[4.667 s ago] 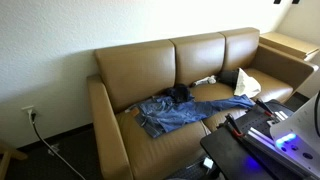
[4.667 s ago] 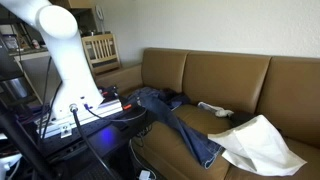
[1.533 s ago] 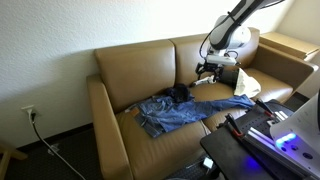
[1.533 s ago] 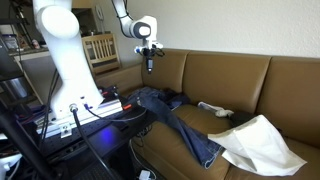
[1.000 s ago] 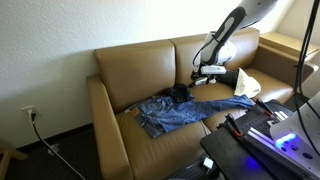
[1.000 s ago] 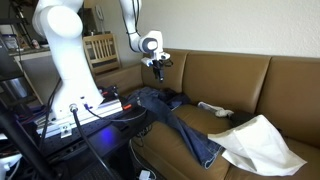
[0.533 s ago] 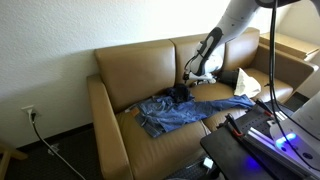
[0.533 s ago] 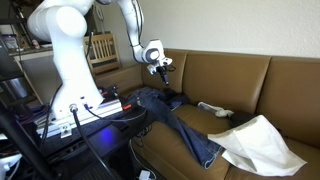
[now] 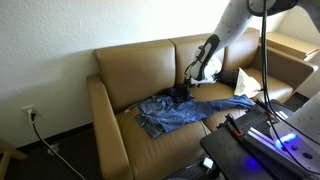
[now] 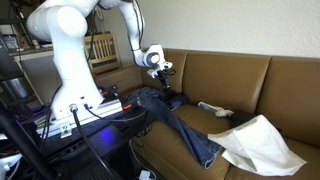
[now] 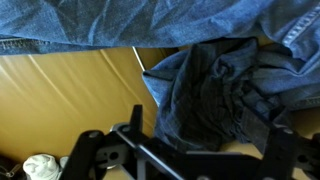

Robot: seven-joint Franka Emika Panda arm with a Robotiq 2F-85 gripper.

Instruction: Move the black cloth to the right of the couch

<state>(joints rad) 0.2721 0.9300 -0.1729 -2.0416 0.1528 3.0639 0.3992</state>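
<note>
Black cloth [image 9: 180,94] lies crumpled near the back edge of the couch [image 9: 120,70] seat in an exterior view, touching the upper end of the jeans [image 9: 190,112]. The gripper [image 9: 190,80] hangs just above it, too small there to read its jaws. Bare leather runs along the seat's back edge toward a white cloth [image 9: 248,83] at the couch's far end. In an exterior view the black cloth [image 10: 172,99] sits under the gripper [image 10: 163,84], with open cushion beyond it up to the white cloth [image 10: 262,145]. The wrist view shows the fingers [image 11: 88,150] spread wide with nothing between them, the black cloth [image 11: 215,95] below and tan cushion open beside it.
</note>
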